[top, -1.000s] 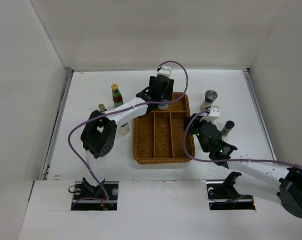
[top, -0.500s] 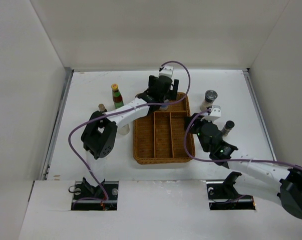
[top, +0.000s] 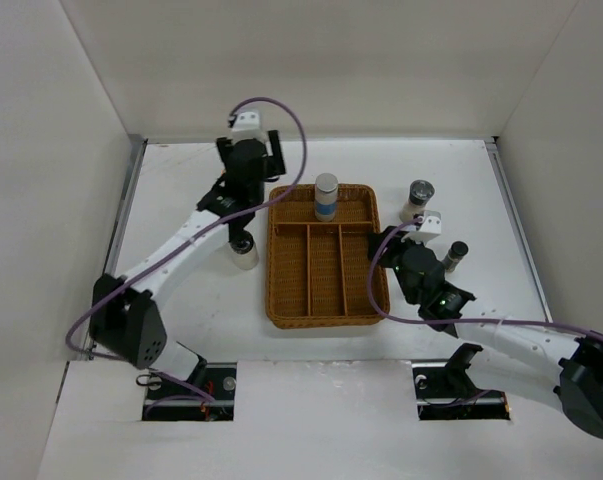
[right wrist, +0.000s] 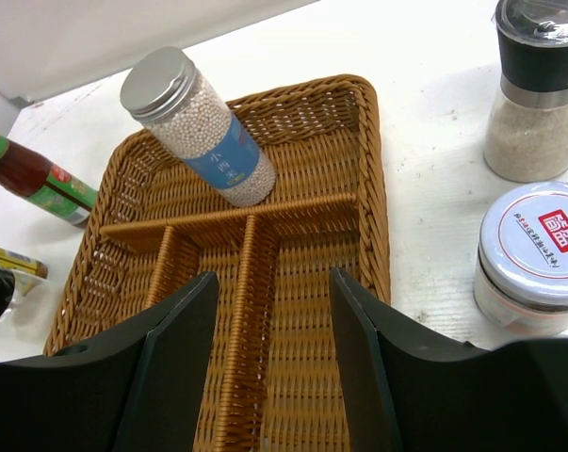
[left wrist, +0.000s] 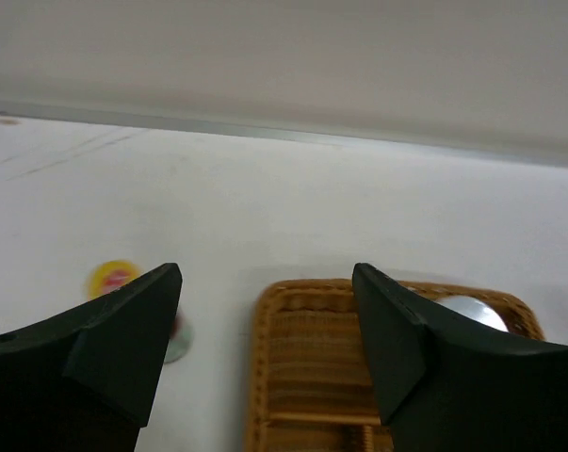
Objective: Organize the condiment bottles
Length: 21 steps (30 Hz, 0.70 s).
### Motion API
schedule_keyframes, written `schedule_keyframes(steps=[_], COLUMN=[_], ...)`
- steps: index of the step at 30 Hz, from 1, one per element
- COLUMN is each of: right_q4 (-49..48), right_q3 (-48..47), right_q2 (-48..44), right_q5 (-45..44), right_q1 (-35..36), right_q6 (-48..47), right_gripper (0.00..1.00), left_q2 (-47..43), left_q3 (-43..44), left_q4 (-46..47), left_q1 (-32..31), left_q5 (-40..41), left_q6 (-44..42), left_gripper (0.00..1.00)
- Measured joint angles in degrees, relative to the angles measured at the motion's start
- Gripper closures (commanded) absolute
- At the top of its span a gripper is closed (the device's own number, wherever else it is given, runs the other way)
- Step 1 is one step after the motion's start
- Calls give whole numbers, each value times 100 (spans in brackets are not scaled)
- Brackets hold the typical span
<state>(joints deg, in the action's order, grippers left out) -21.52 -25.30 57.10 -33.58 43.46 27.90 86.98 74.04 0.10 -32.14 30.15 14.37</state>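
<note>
One blue-labelled jar [top: 326, 196] with a silver cap stands upright in the far cross compartment of the wicker tray [top: 273, 280]. Left gripper [left wrist: 267, 279]: jaws apart, holding nothing, above the table left of the tray; a yellow-capped bottle [left wrist: 113, 279] shows beside one finger. Right gripper [right wrist: 272, 277]: jaws apart, holding nothing, above the tray's right side. On the table right of the tray: black-topped grinder [top: 418, 197], white-lidded jar [right wrist: 533, 247], dark-capped bottle [top: 455, 254].

Left arm [top: 186, 235], right arm [top: 526, 342] — white links, black joints; purple cable [top: 271, 99] looping each; matte black wedge fingers [left wrist: 123, 339].
</note>
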Motion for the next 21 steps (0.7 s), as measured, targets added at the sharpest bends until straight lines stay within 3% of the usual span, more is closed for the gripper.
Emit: schedule_keyframes(steps=[7,16,21], right_q4=[0,-7,-11], right_q3=[0,0,0], right_q2=[153,214,278], right_q5=[63,197,282], right_q1=[0,11,11], right_q6=[2,15,15], right_gripper=[41,41,41], left_q2=[-911,-37,389], left_q3=[-879,-905,-772], left_q4=[-116,-186,-317], left_q1=[855,1239,1368], left_q5=[398,48,-72], left_q6=[190,289,304], left_gripper=[34,37,46])
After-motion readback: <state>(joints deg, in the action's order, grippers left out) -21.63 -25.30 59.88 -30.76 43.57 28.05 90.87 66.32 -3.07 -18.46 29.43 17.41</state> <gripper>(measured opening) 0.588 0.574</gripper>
